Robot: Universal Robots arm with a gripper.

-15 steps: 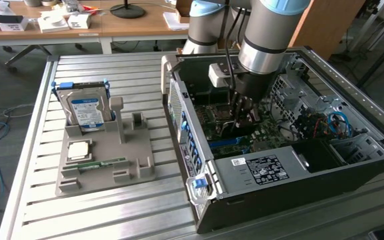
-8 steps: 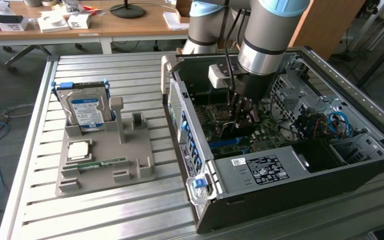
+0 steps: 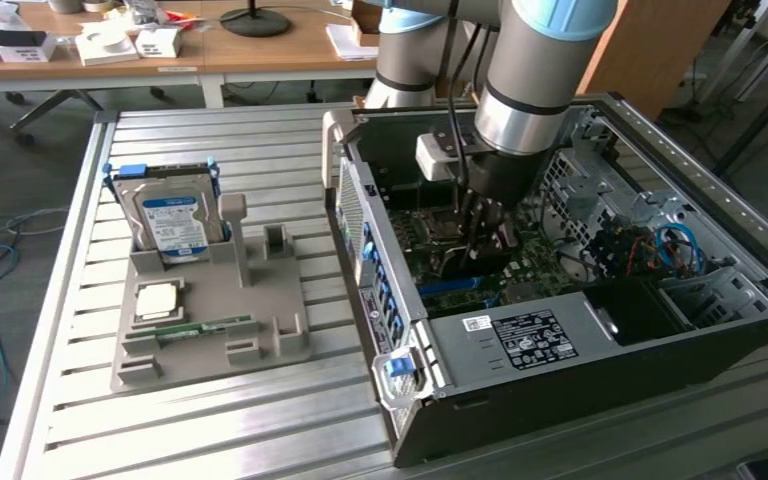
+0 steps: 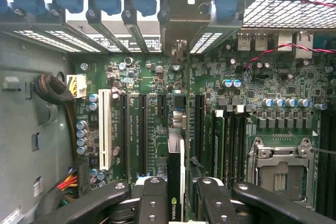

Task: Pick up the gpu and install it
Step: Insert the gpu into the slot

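One gpu edgewise, parallel to slots

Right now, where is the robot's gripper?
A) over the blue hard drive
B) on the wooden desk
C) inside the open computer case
C: the gripper is down inside the computer case, above the green motherboard, with the gpu between its fingers.

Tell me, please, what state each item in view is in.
gpu: gripped, edge-on over the motherboard; seating unclear.
gripper: shut on the gpu.
computer case: side open.
hard drive: standing upright in the grey holder.
memory stick: lying flat in the holder.
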